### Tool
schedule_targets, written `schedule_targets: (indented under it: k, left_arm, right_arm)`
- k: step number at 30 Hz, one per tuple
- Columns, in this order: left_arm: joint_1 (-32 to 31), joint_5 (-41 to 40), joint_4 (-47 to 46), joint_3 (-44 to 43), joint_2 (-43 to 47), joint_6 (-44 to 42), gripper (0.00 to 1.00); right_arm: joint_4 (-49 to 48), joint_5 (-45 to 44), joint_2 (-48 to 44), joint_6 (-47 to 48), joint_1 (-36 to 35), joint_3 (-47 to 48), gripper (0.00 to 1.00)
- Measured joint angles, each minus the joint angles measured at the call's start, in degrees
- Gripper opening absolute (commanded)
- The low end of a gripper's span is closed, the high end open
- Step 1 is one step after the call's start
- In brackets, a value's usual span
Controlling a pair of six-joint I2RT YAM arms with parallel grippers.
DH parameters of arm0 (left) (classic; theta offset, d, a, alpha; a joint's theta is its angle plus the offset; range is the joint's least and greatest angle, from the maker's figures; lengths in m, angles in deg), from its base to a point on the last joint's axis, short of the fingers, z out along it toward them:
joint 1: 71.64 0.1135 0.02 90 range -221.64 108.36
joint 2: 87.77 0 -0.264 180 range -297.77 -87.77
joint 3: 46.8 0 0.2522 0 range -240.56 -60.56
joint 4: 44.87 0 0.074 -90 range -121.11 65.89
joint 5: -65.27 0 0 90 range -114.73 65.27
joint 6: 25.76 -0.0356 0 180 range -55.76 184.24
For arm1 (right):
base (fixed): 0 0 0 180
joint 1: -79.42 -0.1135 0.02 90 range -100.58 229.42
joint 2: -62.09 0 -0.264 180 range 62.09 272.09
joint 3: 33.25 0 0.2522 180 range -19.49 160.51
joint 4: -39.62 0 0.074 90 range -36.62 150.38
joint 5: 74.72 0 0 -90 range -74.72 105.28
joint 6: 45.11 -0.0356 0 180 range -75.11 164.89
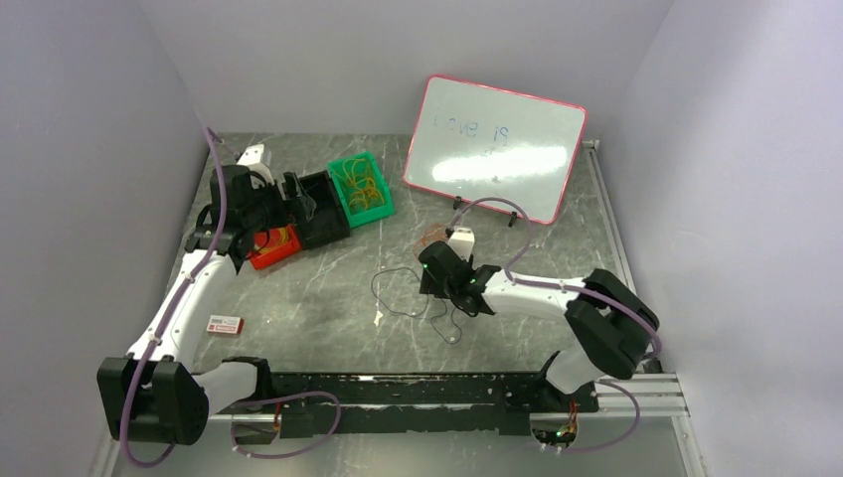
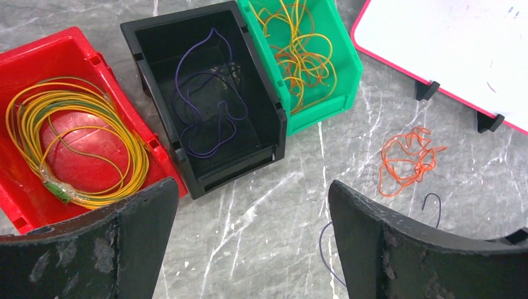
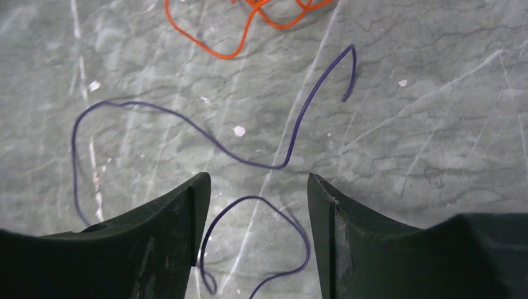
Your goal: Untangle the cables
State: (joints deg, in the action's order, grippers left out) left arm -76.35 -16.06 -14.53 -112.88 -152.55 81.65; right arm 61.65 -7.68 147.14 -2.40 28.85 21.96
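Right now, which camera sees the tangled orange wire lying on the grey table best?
The left wrist camera: the thin tangled orange wire shows whole and sharp, nothing covering it. The right wrist camera catches only a few loops at its top edge. The top camera shows just a faint reddish smudge.

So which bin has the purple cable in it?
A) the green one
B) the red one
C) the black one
C: the purple cable lies looped inside the black bin, which stands between the red bin and the green bin.
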Motion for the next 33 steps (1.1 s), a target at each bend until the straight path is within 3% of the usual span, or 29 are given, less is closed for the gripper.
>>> schedule_targets:
  k: [5,15,21,27,33]
  left_arm:
    - [0.0,0.92,-0.02,0.24,-0.07,0.24,0.93]
    - [0.0,1.36,-0.02,0.24,-0.7,0.55,0.91]
    - [0.0,1.84,-0.02,0.26,-1.03,1.03,0.83]
    - [0.0,5.75,-2.82,2.29,-0.09,-0.02,0.83]
    - [0.0,10.01,-7.74,6.78,6.34,-2.19,0.86]
  right_arm:
    - [-0.52,-2.51,3.91,-0.52,0.0,1.05,0.43]
    - [-2.23,-3.28,4.13,0.28,0.0,1.18,0.0]
    - [-2.89,-3.89,-0.66,2.71,0.0,1.11,0.0]
    - [-2.84,-3.04,-6.75,7.67,0.0,1.16,0.0]
    - [-3.76,0.55,-14.8,16.59,0.0,3.41,0.0]
